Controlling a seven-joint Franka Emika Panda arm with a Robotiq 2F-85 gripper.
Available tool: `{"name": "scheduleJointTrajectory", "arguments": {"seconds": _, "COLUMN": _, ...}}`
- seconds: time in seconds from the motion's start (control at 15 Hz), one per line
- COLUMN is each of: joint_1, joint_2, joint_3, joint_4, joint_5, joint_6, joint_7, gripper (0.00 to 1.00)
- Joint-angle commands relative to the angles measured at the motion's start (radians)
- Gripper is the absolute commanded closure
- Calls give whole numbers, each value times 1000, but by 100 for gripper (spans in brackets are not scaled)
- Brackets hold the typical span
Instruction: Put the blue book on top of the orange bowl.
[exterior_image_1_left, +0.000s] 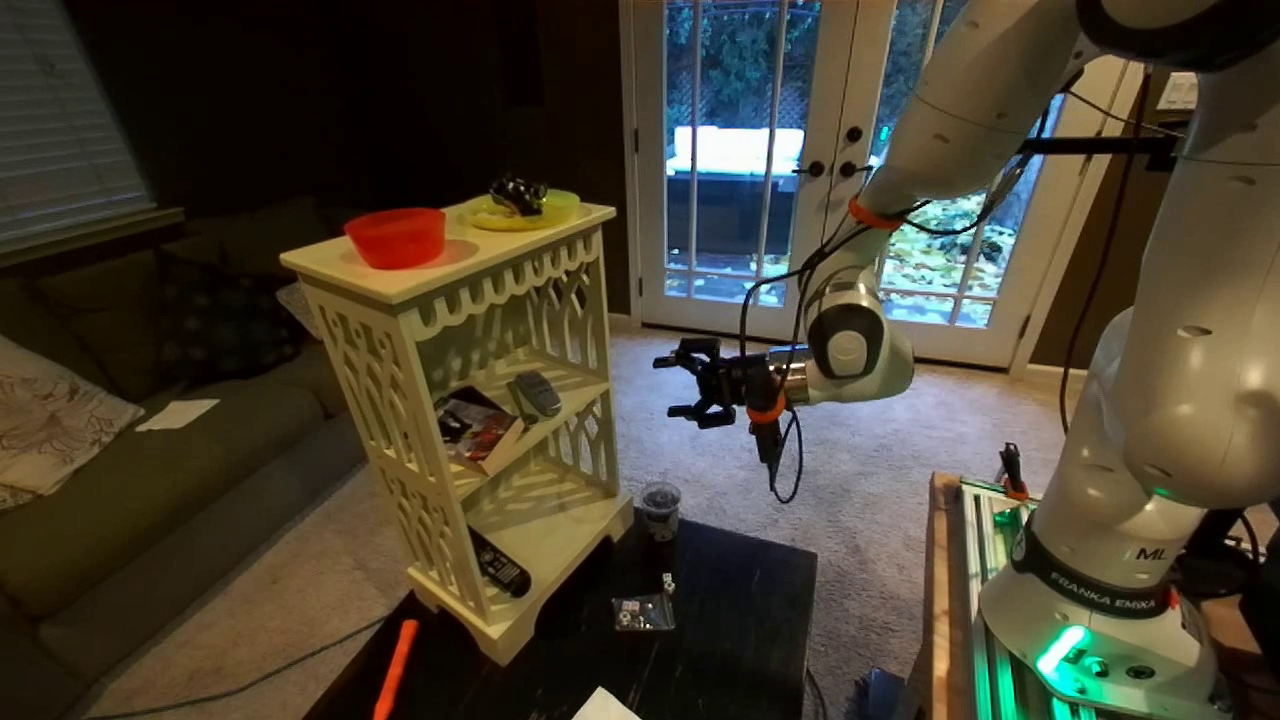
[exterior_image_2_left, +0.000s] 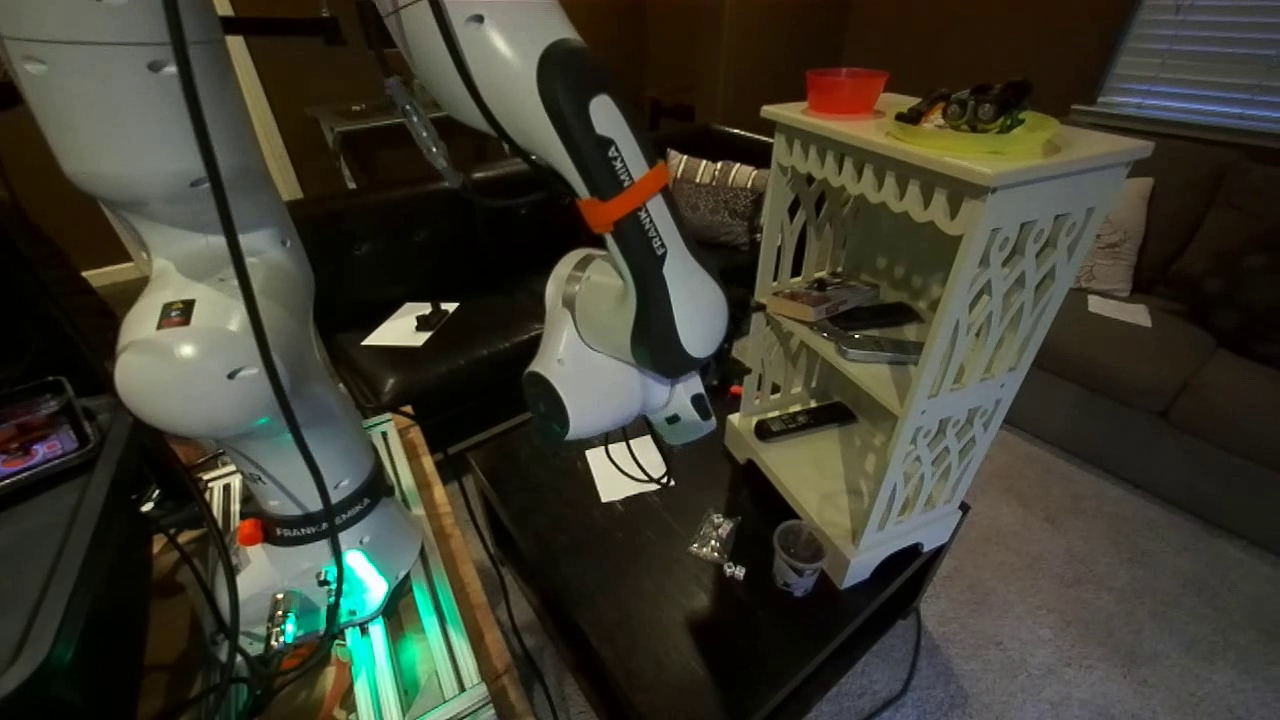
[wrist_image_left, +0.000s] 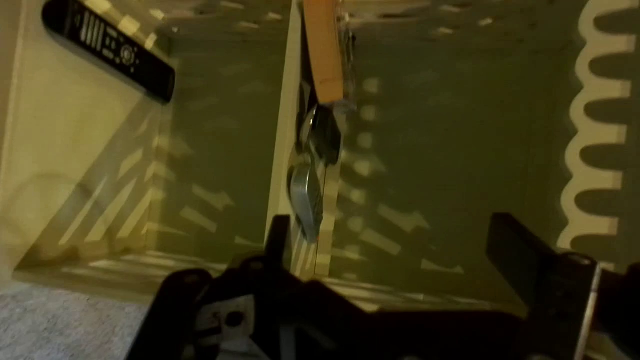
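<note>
Jaws spread wide, facing the cream shelf unit (exterior_image_1_left: 490, 245).
From where I stand the gripper (exterior_image_1_left: 672, 386) hangs level, its two fingers (wrist_image_left: 515, 255) well apart. On the middle shelf (exterior_image_1_left: 580, 385) lies a paperback book (exterior_image_1_left: 480, 420), its cover dark and red, a grey handheld device (exterior_image_1_left: 538, 393) near it; a black remote control (wrist_image_left: 110, 50) is on the bottom shelf (exterior_image_1_left: 555, 500). Up top, the red-orange bowl (exterior_image_1_left: 397, 240) stands upright beside a yellow-green plate (exterior_image_2_left: 985, 145) holding dark objects (exterior_image_2_left: 985, 105).

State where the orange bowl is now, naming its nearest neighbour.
In both exterior views, the orange bowl stands on top of the pale shelf unit, left of the yellow-green plate; the wrist view does not show it.
</note>
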Motion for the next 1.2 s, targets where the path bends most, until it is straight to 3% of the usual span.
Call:
{"name": "scheduleJointTrajectory", "arguments": {"seconds": 0.0, "joint_1": 34, "joint_2": -5, "joint_3": 57, "joint_4": -25, "joint_5": -3, "joint_6": -70, "joint_7": 44, "gripper": 0}}
{"name": "scheduleJointTrajectory", "arguments": {"seconds": 0.6, "joint_1": 67, "joint_2": -27, "joint_3": 100, "joint_4": 26, "joint_5": -3, "joint_6": 8, "joint_7": 94, "gripper": 0}}
{"name": "scheduleJointTrajectory", "arguments": {"seconds": 0.73, "joint_1": 92, "joint_2": -17, "joint_3": 127, "joint_4": 16, "joint_5": -1, "joint_6": -15, "joint_7": 79, "gripper": 0}}
{"name": "scheduleJointTrajectory", "arguments": {"seconds": 0.8, "joint_1": 67, "joint_2": -1, "joint_3": 103, "joint_4": 24, "joint_5": -3, "joint_6": -29, "joint_7": 68, "gripper": 0}}
{"name": "scheduleJointTrajectory", "arguments": {"seconds": 1.13, "joint_1": 90, "joint_2": -1, "joint_3": 125, "joint_4": 22, "joint_5": -3, "joint_6": -29, "joint_7": 68, "gripper": 0}}
